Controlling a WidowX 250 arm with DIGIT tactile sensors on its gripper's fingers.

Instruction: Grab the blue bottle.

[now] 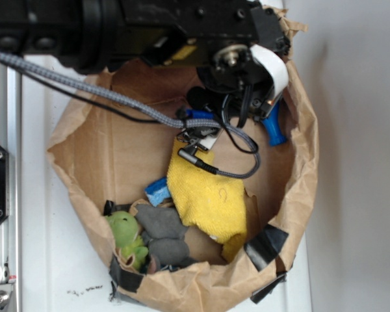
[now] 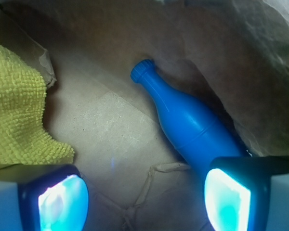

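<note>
**Over the bottle, nothing gripped yet**

My gripper (image 2: 144, 197) is spread wide, and between its two pads I see only bare brown paper; I hold nothing. So I judge the approach to be largely done, with the lining-up, the closing and the lift still ahead.

In the wrist view the blue bottle (image 2: 190, 120) lies on its side at about 1 o'clock from the midpoint of my gripper. Its wide body runs down behind my right-hand pad (image 2: 229, 199) in that view, and its capped neck points away towards 11 o'clock. It rests along the foot of the paper bag's wall (image 2: 260, 72). It is off-centre in my grip, so I judge I must shift towards 1 o'clock before closing.

Further out, the yellow cloth (image 2: 17, 110) lies at 10 o'clock, apart from the bottle.

In the exterior view my arm hides most of the bottle; only a blue end shows near the bag's upper right rim.
</note>
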